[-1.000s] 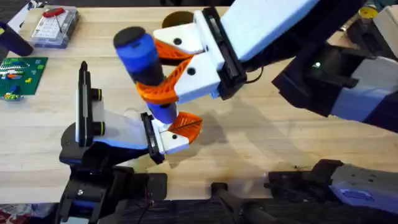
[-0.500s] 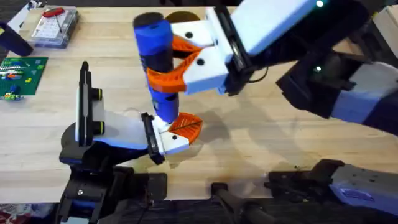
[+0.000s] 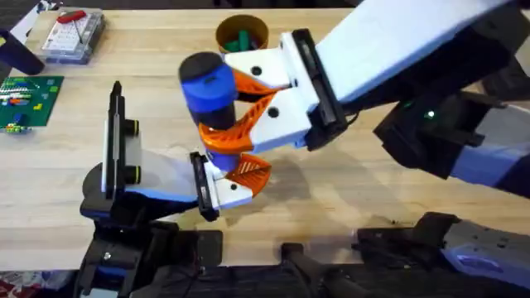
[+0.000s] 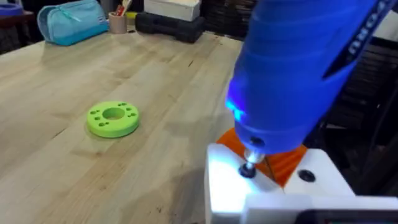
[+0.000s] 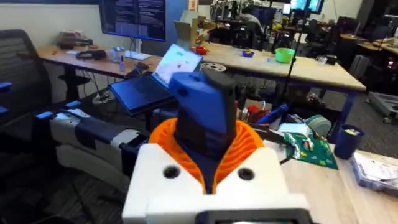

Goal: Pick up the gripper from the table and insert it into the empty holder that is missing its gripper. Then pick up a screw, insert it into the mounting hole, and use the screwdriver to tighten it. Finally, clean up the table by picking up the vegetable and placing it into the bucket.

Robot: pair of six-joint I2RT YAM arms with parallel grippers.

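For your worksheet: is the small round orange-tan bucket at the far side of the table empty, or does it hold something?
It holds something: the small round orange-tan bucket has a dark-green piece showing inside its rim in the overhead view.

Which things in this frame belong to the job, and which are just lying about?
Job:
blue cylindrical powered screwdriver, held in the right gripper
round orange-tan bucket
dark-green toy vegetable, already in it

Lying about:
lime-green round disc with holes
green circuit board
clear plastic parts box
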